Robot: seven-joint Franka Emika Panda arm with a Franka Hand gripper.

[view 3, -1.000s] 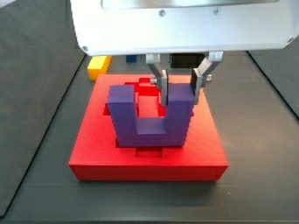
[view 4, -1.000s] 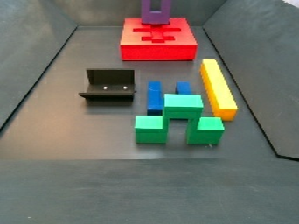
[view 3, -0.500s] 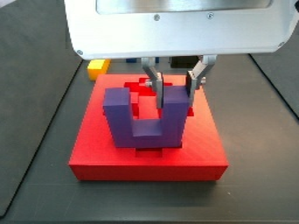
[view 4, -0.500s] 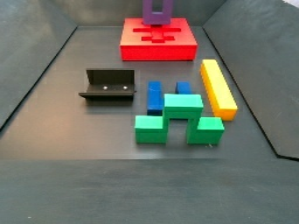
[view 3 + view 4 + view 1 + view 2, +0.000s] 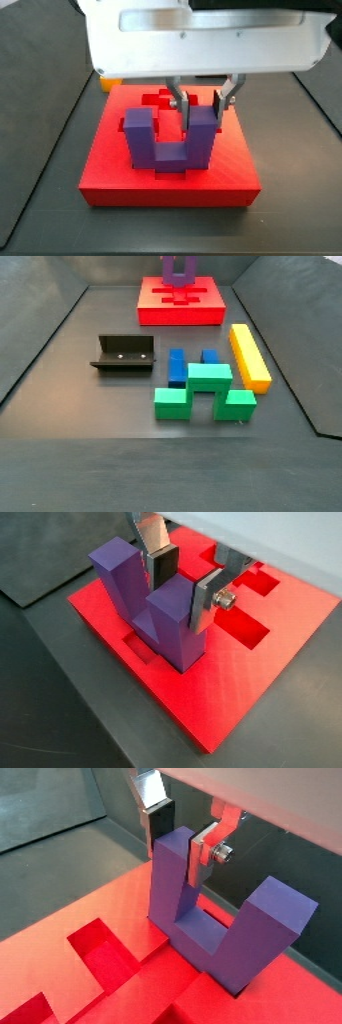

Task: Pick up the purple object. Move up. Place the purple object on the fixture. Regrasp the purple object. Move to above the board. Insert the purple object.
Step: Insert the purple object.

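The purple object [image 5: 171, 140] stands upright on the red board [image 5: 134, 182] with its base down in a cut-out, and it also shows at the far end in a side view [image 5: 178, 270]. My gripper [image 5: 197, 104] hangs right above it, shut on one prong. In both wrist views the silver fingers clamp that prong from two sides, gripper [image 5: 183, 598] and gripper [image 5: 178, 850]. The other prong [image 5: 274, 918] stands free. The board [image 5: 181, 312] lies at the back of the floor. The black fixture [image 5: 123, 353] stands bare at mid left, far from the gripper.
Green blocks [image 5: 201, 391], blue blocks [image 5: 178, 364] and a long yellow bar [image 5: 249, 356] lie in a cluster right of the fixture. More cross- and bar-shaped cut-outs [image 5: 247, 624] open in the board beside the purple object. Dark walls slope up around the floor.
The gripper has come down with the purple object, whose base has sunk lower into the board's cut-out. Nothing else has moved.
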